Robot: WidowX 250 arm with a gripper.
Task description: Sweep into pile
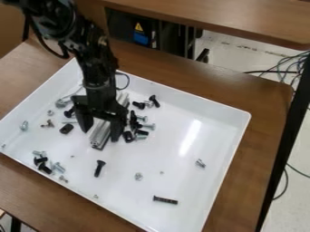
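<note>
Likely mid-sweep, the black gripper (99, 135) straddles a grooved silver metal bar (100, 137) (clamped or not, I cannot tell); next, gather outlying black screws (100, 168).

The tray (181, 181) looks like smooth, glossy plastic, catching a bright streak of light on its right side, while the table (260, 108) has a wood-look top with a soft sheen. The grooved bar (100, 135) and the right-hand screw (200, 163) look like silvery metal.
</note>
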